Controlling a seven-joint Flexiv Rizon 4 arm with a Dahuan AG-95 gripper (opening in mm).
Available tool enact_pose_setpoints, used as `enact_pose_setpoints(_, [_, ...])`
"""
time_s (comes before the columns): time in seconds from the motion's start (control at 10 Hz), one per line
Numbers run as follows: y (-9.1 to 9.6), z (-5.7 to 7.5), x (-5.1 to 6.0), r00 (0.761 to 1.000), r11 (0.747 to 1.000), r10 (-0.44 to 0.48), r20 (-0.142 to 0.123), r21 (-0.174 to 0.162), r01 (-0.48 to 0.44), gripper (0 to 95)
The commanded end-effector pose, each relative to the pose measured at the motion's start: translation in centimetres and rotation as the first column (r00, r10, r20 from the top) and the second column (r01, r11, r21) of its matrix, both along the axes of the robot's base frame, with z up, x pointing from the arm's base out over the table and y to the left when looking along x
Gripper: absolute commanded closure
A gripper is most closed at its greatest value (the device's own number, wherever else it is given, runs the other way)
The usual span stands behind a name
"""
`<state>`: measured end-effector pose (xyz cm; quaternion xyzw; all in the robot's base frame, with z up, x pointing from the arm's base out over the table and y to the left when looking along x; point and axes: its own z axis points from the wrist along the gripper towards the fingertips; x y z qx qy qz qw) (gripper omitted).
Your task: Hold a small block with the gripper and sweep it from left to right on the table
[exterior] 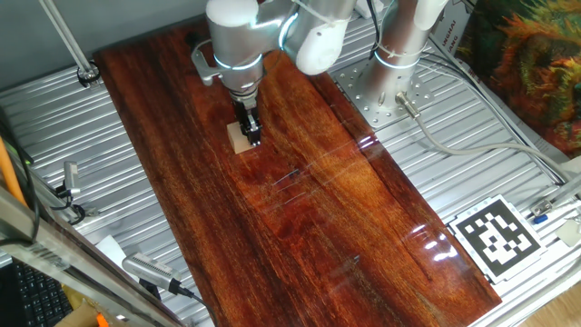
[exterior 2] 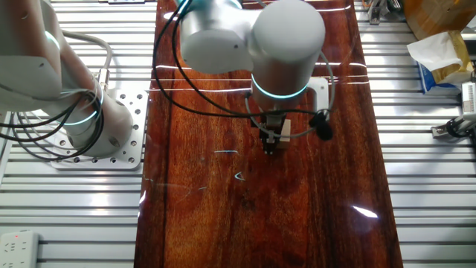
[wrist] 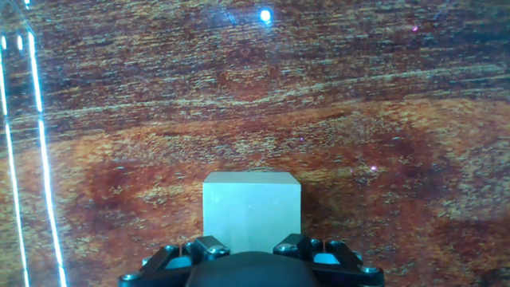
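Observation:
The small block (exterior: 238, 139), a light tan wooden cube, rests on the reddish-brown table (exterior: 345, 218) in its far left part. My gripper (exterior: 251, 134) points straight down with its black fingers apart at the block, the tip at table level. In the other fixed view the block (exterior 2: 285, 132) shows just right of the gripper (exterior 2: 272, 141). In the hand view the block (wrist: 251, 209) sits between the two fingers (wrist: 205, 248), with its near edge hidden by the gripper body.
Ribbed grey metal surrounds the board (exterior: 454, 154). The arm's white base column (exterior: 399, 41) stands at the far right on a perforated plate. A black-and-white marker tag (exterior: 495, 234) lies at the right, and tools lie at the left edge (exterior: 150, 271).

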<state>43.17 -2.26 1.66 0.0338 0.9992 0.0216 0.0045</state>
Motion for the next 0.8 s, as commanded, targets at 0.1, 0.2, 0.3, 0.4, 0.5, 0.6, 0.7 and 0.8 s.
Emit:
enact_pose_setpoints(0.1, [0.08, -0.58, -0.39, 0.998, 0.994, 0.068, -0.005, -0.091, -0.069, 57.0])
enact_pose_setpoints(0.2, [0.08, -0.58, -0.4, 0.997, 0.992, 0.078, 0.001, -0.099, -0.077, 57.0])
enact_pose_setpoints(0.3, [0.08, -0.58, -0.4, 0.997, 0.993, 0.074, 0.007, -0.09, -0.073, 57.0])
enact_pose_setpoints(0.4, [0.07, -0.58, -0.4, 0.998, 0.995, 0.061, 0.007, -0.078, -0.06, 57.0])
enact_pose_setpoints(0.5, [0.06, -0.57, -0.41, 0.998, 0.996, 0.058, 0.008, -0.071, -0.058, 57.0])
enact_pose_setpoints(0.6, [0.06, -0.57, -0.41, 0.999, 0.998, 0.046, 0.01, -0.052, -0.045, 57.0])
enact_pose_setpoints(0.7, [0.06, -0.57, -0.41, 1.0, 0.999, 0.028, 0.011, -0.024, -0.028, 57.0])
enact_pose_setpoints(0.8, [0.06, -0.57, -0.42, 1.0, 1.0, 0.023, 0.005, -0.015, -0.023, 57.0])
